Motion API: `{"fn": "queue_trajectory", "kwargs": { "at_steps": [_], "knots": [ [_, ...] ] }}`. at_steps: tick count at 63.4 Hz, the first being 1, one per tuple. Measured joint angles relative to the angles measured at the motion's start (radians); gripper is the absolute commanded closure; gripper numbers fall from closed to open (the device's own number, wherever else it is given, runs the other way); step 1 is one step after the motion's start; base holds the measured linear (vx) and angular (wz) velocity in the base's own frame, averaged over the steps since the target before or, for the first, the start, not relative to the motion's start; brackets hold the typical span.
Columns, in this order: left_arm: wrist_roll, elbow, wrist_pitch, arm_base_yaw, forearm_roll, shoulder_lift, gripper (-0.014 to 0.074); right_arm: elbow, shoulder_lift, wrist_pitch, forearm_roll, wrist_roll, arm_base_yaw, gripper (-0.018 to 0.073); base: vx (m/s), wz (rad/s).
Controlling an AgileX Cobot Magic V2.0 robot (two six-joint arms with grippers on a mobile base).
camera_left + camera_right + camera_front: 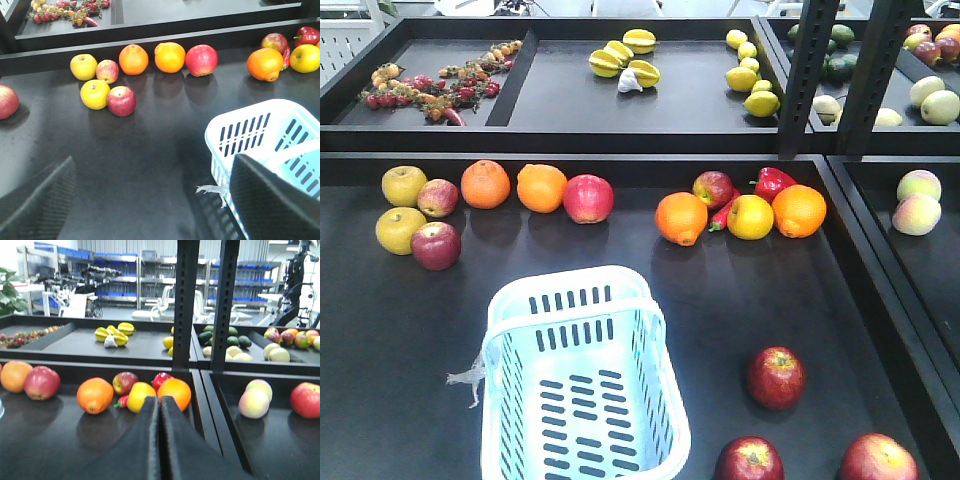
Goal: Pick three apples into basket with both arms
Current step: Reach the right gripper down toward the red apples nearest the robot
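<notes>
The three apples, dark red, lie on the black shelf at the front right: one [776,377] nearest the basket, one [749,461] at the bottom edge, one [877,459] further right. The pale blue-white basket [570,283] stands empty at the front middle; the left wrist view shows it at lower right [250,107]. My left gripper [155,205] hovers open over bare shelf left of the basket, its fingers far apart. My right gripper [159,407] is shut on nothing and faces the back row of fruit. Neither arm shows in the front view, and neither wrist view shows the three apples.
A back row holds oranges [485,184], yellow-green apples [404,185], paler red apples [588,198] and a red pepper [772,181]. A raised black ledge [620,158] and two upright posts [807,75] stand behind. A right-hand tray holds peaches [917,213]. A clear scrap [468,377] hangs off the basket.
</notes>
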State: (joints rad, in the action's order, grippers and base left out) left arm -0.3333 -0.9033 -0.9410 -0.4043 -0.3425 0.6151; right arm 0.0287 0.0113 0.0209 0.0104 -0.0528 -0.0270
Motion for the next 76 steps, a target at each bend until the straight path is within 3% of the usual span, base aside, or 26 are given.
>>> {"fn": "queue_trajectory", "kwargs": {
  "at_steps": [14, 21, 35, 47, 55, 68, 76],
  "knots": [
    [-0.002, 0.000, 0.000, 0.000, -0.001, 0.000, 0.0007, 0.000, 0.000, -0.115, 0.010, 0.022, 0.000, 0.0568, 0.00, 0.00],
    [-0.002, 0.000, 0.000, 0.000, -0.001, 0.000, 0.0007, -0.005, 0.000, -0.107, 0.024, 0.059, 0.000, 0.0568, 0.00, 0.00],
    [-0.002, 0.000, 0.000, 0.000, -0.001, 0.000, 0.0007, -0.233, -0.085, 0.197, 0.026, 0.071, 0.000, 0.0568, 0.00, 0.00],
    [-0.002, 0.000, 0.000, 0.000, -0.002, 0.000, 0.0007, -0.520, -0.339, 0.589, 0.004, 0.063, 0.000, 0.0568, 0.00, 0.00],
    [-0.002, 0.000, 0.000, 0.000, -0.002, 0.000, 0.0007, -0.658, -0.506, 0.774, 0.001, 0.060, 0.000, 0.0568, 0.00, 0.00],
    [-0.002, 0.000, 0.000, 0.000, -0.002, 0.000, 0.0007, -0.746, -0.654, 0.921, 0.000, 0.053, 0.000, 0.0559, 0.00, 0.00],
    [-0.002, 0.000, 0.000, 0.000, -0.002, 0.000, 0.0007, -0.748, -0.688, 0.970, 0.000, -0.002, 0.000, 0.0499, 0.00, 0.00]
  ]
}}
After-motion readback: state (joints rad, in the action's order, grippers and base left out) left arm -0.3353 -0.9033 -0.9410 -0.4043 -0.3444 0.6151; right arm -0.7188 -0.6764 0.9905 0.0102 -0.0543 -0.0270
